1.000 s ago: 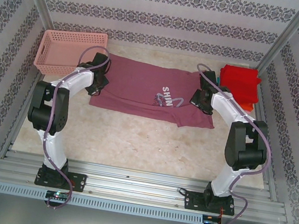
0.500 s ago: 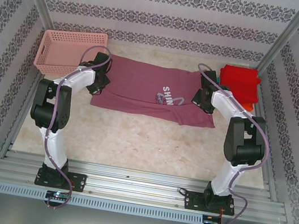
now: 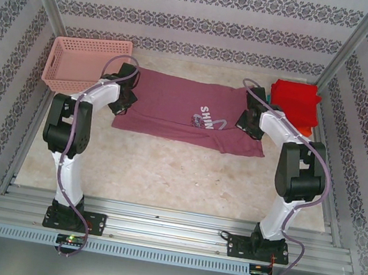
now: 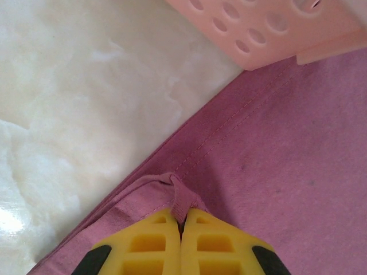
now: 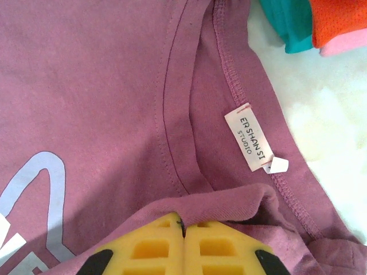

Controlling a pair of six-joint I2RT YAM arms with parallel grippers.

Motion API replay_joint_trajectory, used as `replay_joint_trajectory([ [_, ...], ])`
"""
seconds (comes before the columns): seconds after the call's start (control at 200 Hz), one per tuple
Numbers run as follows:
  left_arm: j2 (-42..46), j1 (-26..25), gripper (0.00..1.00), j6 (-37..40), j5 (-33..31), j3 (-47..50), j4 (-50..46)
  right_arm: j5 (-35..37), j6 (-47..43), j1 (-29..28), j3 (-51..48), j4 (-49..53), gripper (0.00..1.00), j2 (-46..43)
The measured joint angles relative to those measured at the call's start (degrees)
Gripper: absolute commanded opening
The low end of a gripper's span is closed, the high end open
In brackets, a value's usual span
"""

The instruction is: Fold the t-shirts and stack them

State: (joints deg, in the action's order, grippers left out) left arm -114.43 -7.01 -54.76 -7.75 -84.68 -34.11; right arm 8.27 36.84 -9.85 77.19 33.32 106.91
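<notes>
Working from the left, I am seeing the pink basket [image 3: 87, 63] sitting at the far left corner of the table [image 3: 178, 172]. Its near corner is meeting the edge of the maroon t-shirt [image 3: 175, 104], though from the left wrist view I cannot tell whether it is resting on the cloth or just beside it.

The left gripper [image 4: 182, 220] is pinching a small ridge of the shirt's hem, its yellow jaws pressed together with only the fabric between them.

The shirt itself is lying partly folded across the far half of the table, white print [image 3: 206, 118] facing up.

At the collar end, the right gripper [image 5: 183, 224] is clamping a fold of cloth just near the neck seam, with its jaws fully closed on it (the woven label [image 5: 251, 137] is sitting right above the pinch).

Beyond it, at the far right corner, the red t-shirt [image 3: 296, 103] is topping a folded pile. The right wrist view is showing the teal t-shirt [image 5: 287, 26] and the orange t-shirt [image 5: 338, 20] at that pile's edge.

As I am judging it, those shirts are finished. The maroon one is held at both ends, but it is not yet fully folded or placed on the stack.
</notes>
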Motion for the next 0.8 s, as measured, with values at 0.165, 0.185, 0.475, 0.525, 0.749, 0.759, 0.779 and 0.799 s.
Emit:
replay_joint_trajectory([
  [0.165, -0.1, 0.0, 0.29, 0.8, 0.0, -0.2, -0.1, -0.1, 0.0, 0.0, 0.0, -0.4, 0.11, 0.3],
  [0.185, -0.1, 0.0, 0.33, 0.5, 0.0, -0.2, -0.2, -0.2, -0.2, 0.0, 0.0, -0.5, 0.17, 0.3],
  [0.475, 2.1, -0.4, 0.89, 3.7, 1.9, 1.0, 0.5, -2.0, -2.3, 0.0, -5.8, -6.2, 0.67, -6.8],
  [0.525, 3.6, -0.7, 0.96, 3.5, 1.9, 2.1, 0.8, -2.0, -2.7, 0.0, -7.8, -7.2, 0.67, -9.9],
  [0.749, 10.9, -4.7, 0.93, 3.7, 3.5, 9.4, 4.8, -1.9, -2.7, -3.3, -16.2, -10.3, 0.65, -19.1],
  [0.759, 10.9, -4.9, 0.91, 3.7, 3.5, 9.6, 5.0, -1.9, -2.6, -3.7, -16.6, -10.3, 0.65, -19.1],
  [0.779, 10.9, -5.2, 0.89, 3.4, 4.2, 10.1, 5.7, -2.0, -2.6, -4.4, -17.2, -10.4, 0.64, -19.1],
  [0.799, 10.8, -5.5, 0.87, 3.3, 4.8, 10.6, 6.3, -2.1, -2.5, -4.9, -17.7, -10.5, 0.64, -19.0],
])
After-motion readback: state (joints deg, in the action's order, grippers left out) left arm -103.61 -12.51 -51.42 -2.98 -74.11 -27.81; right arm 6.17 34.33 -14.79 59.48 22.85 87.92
